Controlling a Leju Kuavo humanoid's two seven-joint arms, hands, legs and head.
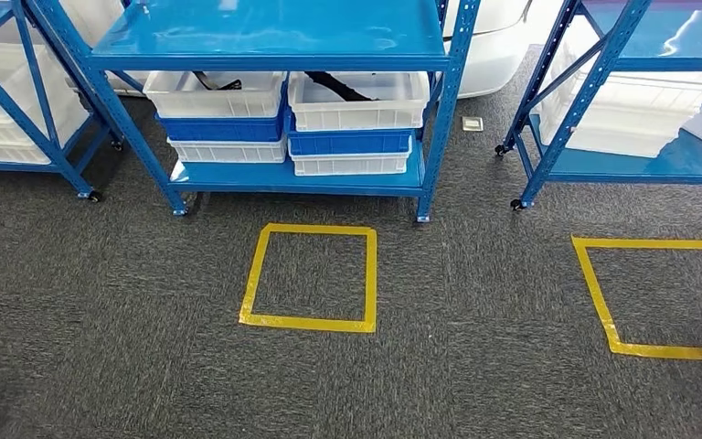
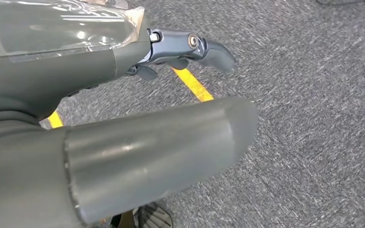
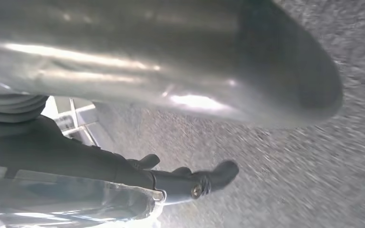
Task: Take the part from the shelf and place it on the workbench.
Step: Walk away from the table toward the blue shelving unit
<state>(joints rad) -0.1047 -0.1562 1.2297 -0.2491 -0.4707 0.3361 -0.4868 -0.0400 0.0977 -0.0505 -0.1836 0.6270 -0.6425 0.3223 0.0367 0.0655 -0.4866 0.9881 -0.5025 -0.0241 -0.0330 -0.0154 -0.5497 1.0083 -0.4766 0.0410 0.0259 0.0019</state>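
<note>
Blue steel shelf rack [image 1: 274, 55] on grey carpet, both hands hanging empty.

A black part [image 1: 336, 86] lies in the upper right white plastic crate [image 1: 358, 101], stacked over blue and white crates on the low shelf. A square of yellow tape [image 1: 311, 277] marks the nubby carpet. The left hand [image 2: 123, 109] and right hand [image 3: 171, 95], smooth grey metal, hold nothing, dark fingers loosely extended.

Bins [image 1: 358, 101] on blue shelf [image 1: 274, 37]
</note>
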